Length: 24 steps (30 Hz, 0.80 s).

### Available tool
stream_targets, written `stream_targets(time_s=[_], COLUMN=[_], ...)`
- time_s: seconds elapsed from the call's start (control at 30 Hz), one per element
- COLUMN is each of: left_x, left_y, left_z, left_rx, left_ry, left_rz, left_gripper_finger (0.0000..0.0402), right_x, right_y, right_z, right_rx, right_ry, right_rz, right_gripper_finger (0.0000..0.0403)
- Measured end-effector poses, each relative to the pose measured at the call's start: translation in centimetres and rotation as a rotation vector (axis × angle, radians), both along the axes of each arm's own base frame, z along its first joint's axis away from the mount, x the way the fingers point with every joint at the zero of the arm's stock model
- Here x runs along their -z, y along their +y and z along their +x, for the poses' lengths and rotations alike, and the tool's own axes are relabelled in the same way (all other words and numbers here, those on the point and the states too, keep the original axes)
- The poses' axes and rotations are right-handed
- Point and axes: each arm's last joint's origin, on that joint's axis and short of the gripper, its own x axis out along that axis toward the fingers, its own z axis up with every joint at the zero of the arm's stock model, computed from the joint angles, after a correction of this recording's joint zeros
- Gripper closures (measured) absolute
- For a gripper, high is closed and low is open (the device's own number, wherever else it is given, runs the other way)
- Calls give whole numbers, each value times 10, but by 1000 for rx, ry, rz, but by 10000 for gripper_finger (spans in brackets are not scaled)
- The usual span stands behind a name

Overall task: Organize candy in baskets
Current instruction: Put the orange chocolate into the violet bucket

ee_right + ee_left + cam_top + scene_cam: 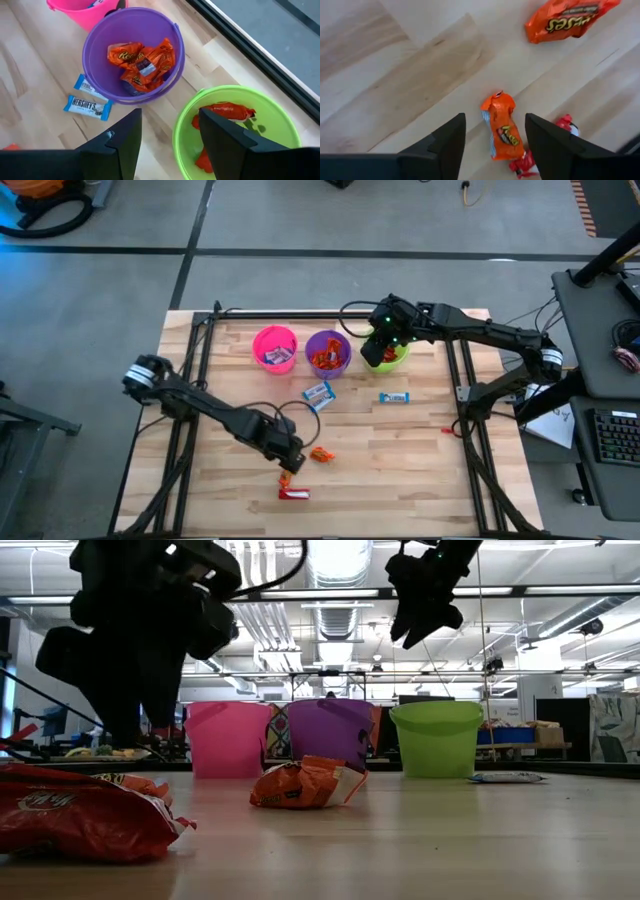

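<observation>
Wooden bench: left tool, spread, straddles an orange candy to pinch it; right tool, spread, hangs over the green basket, red candies inside.

Green bucket half under the right arm; pink bucket cropped at the frame edge.

Three baskets in row at table's far side; loose candy before them.

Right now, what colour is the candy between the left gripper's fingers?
Orange. The candy lies on the table between the open left gripper fingers, clearest in the left wrist view.
</observation>
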Motion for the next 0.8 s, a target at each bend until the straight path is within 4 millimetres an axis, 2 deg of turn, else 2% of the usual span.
stream_targets(time_s=[0.13,0.3,0.57,0.8], left_x=[11,17,22,28], left_y=[-6,-10,-14,-27], left_z=[13,23,22,18], left_rx=[-3,-12,-61,-83], left_ry=[23,38,65,78], left_rz=[34,45,37,31], left_gripper_finger=[203,218,267,275], right_x=[0,0,0,1], right_y=[0,1,1,2], right_z=[0,0,0,-1], right_rx=[-15,-27,-35,-40], right_ry=[5,0,1,20], right_rz=[-10,1,5,8], right_gripper_finger=[215,215,215,216])
